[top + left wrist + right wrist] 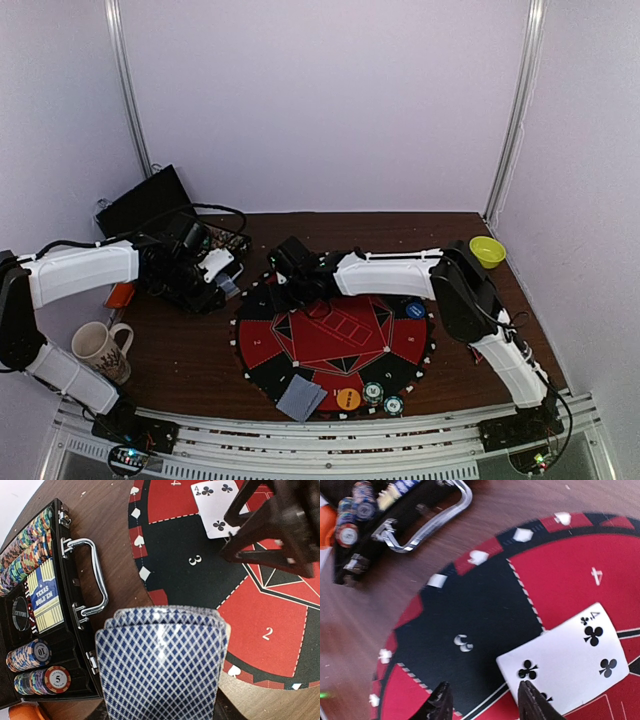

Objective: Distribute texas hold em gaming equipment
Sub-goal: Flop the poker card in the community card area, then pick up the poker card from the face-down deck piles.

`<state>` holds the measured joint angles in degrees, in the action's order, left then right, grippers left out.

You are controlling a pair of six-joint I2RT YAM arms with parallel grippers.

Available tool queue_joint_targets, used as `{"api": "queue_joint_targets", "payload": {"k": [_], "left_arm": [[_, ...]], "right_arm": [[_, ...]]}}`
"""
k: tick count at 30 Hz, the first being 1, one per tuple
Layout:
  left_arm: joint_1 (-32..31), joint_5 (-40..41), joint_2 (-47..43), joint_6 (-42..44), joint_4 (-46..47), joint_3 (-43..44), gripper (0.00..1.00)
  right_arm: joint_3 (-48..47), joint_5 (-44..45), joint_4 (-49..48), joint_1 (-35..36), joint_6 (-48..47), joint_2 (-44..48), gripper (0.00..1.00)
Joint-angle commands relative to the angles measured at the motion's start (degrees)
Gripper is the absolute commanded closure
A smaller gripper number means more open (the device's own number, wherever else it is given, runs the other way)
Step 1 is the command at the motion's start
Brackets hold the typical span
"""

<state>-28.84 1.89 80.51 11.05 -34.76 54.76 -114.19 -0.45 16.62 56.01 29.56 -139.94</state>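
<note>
My left gripper (162, 715) is shut on a fan of blue diamond-backed playing cards (162, 665); the cards hide its jaws. In the top view it hangs beside the mat's far-left edge, at the left gripper (222, 278). A face-up four of clubs (570, 662) lies on the round red-and-black mat (470, 610) by the numbers 3 and 4. My right gripper (485, 705) stands open just above it, one fingertip (532, 700) over the card's corner and nothing held. The left wrist view shows the same card (217, 507) under the right gripper (260, 535).
An open black case (60, 630) with chip stacks and a boxed deck sits left of the mat. At the mat's near edge lie face-down cards (300, 398), an orange button (348, 398) and two chip stacks (373, 392). A blue disc (415, 310), yellow bowl (487, 250) and mug (100, 350) stand around.
</note>
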Motion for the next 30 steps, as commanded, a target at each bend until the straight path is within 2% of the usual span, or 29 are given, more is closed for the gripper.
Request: {"api": "queue_joint_targets", "payload": {"k": [1, 3, 4, 6, 10, 12, 15, 19, 30], "left_arm": [[0.5, -1.0, -1.3, 1.0, 0.8, 0.0, 0.51], [0.5, -2.2, -1.5, 1.9, 0.8, 0.2, 0.51], [0.5, -2.9, -1.7, 2.7, 0.9, 0.4, 0.51], [0.5, -4.4, -2.5, 3.9, 1.0, 0.6, 0.51], [0.3, -7.7, -3.5, 6.6, 0.6, 1.7, 0.51], [-0.3, -9.3, -3.4, 8.2, -0.7, 2.4, 0.51], [-2.4, -10.3, -3.0, 10.0, -2.5, 4.0, 0.52], [-4.1, -11.5, -3.6, 10.8, -2.9, 5.2, 0.52], [-5.3, -12.3, -2.7, 11.8, -3.4, 7.4, 0.52]], "right_arm": [[1.5, -8.5, -2.7, -1.6, -5.1, 10.1, 0.51], [6.9, -10.6, -5.6, -3.3, -5.8, 14.2, 0.47], [9.4, -12.2, -7.7, -4.0, -5.9, 16.2, 0.41], [13.1, -18.4, -10.3, -5.9, -6.0, 18.9, 0.36], [18.0, -33.1, -18.8, -9.9, -1.6, 20.7, 0.36], [20.3, -36.8, -23.6, -10.5, 0.2, 21.1, 0.34], [18.8, -42.6, -27.2, -9.8, 2.0, 18.7, 0.32], [18.2, -44.8, -33.2, -9.6, 6.8, 15.9, 0.33], [14.7, -48.4, -33.0, -6.9, 6.3, 10.7, 0.29]]}}
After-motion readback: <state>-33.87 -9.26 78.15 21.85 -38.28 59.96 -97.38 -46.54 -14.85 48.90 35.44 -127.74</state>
